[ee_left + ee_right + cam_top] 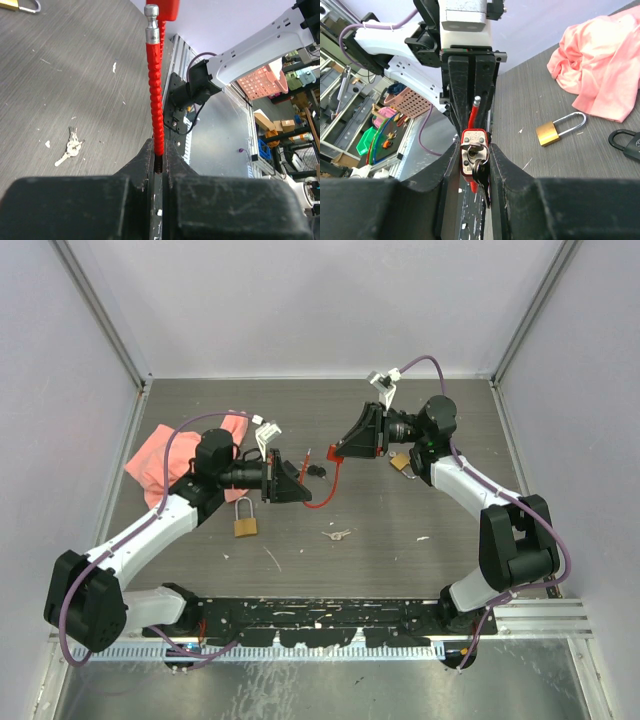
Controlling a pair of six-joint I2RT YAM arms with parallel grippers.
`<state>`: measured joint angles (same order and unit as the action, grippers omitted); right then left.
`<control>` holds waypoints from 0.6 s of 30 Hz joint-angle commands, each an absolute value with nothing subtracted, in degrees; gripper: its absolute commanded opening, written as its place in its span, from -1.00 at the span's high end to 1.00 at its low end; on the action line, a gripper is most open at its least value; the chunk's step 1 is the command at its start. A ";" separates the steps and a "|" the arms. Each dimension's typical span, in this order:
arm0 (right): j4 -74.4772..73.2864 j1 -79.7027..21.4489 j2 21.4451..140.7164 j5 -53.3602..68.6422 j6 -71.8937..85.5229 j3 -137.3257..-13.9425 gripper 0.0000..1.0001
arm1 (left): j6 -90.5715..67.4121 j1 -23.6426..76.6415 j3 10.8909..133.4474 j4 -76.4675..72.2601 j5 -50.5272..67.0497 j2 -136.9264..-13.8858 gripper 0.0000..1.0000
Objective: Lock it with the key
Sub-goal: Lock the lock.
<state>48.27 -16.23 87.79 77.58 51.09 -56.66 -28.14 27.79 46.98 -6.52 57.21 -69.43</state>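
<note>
The left gripper [159, 152] has its jaws drawn narrow, pinching the red ribbed cable [156, 95] of a red cable padlock. The cable rises straight out from between the fingers to its bare silver metal tip [152, 25]. In the left wrist view this tip stands just beside the red plastic lock body [163, 8]; whether they touch cannot be told there.

The right gripper [474, 150] holds that lock body [471, 136] clamped between its jaws, which are narrow, one finger pressed against each side. A key [472, 149] sits in the face of the body, and a dark key head [480, 173] hangs below it between the fingers. From the right wrist view, the cable's tip [476, 101] shows above the body, free of it.

In the top view the two grippers face each other above the middle of the grey wood-grain worktop [400, 540], the left gripper [303, 483] and the right gripper [336, 452] near one another, with the slack cable [324, 492] looping down between them.

On the worktop lie a brass padlock with a steel shackle [245, 519] by the left arm, a second brass padlock [400, 461] close under the right arm, a small bunch of silver keys [337, 534], a black padlock [626, 143], and a crumpled pink cloth [168, 455] at the left.
</note>
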 commanded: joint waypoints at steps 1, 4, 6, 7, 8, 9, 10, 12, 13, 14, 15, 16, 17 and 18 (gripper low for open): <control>60.04 -16.41 86.51 74.44 59.69 -57.31 0.98 | -33.11 28.15 46.56 -17.75 56.45 -69.93 1.00; 60.07 -16.35 86.74 73.35 59.62 -57.29 0.98 | -34.93 28.17 47.09 -20.20 55.84 -70.53 1.00; 59.98 -16.35 86.79 72.33 59.56 -57.33 0.98 | -35.07 28.28 47.70 -20.53 55.96 -70.93 1.00; 59.91 -16.37 86.74 71.78 59.39 -57.45 0.98 | -35.13 28.42 47.85 -20.98 56.29 -71.15 1.00; 59.22 -16.35 86.75 71.25 59.08 -57.62 0.98 | -35.55 28.65 47.96 -21.74 56.60 -71.45 1.00; 58.21 -16.35 86.75 70.70 58.64 -57.97 0.98 | -36.19 28.86 47.98 -22.56 56.89 -71.76 1.00; 57.28 -16.39 86.75 70.01 57.98 -58.33 0.98 | -37.00 29.03 47.99 -23.56 56.91 -72.02 1.00; 54.67 -16.51 86.82 69.74 55.94 -59.22 0.98 | -39.27 29.13 47.63 -26.48 56.60 -72.33 1.00; 52.84 -16.47 86.83 69.82 54.56 -59.50 0.98 | -40.26 29.10 47.48 -27.82 56.15 -72.33 1.00; 50.94 -16.44 86.71 69.98 53.00 -59.77 0.98 | -40.75 29.09 47.25 -28.60 55.08 -72.22 1.00; 48.77 -16.45 86.41 70.12 50.98 -59.80 0.98 | -40.78 29.08 47.07 -28.91 52.93 -71.87 1.00; 45.89 -16.45 86.01 70.12 48.59 -59.85 0.98 | -40.70 29.09 46.75 -29.40 51.13 -71.30 1.00; 43.33 -16.36 85.58 70.14 46.24 -59.85 0.98 | -40.72 29.01 46.27 -30.11 49.40 -70.71 1.00; 41.22 -16.05 85.14 70.06 44.37 -59.78 0.98 | -40.70 29.01 45.34 -31.50 48.03 -70.07 1.00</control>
<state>48.93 -16.10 87.77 71.59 52.88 -57.14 -38.92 28.67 46.46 -22.39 54.26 -72.60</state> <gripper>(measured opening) 0.310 0.030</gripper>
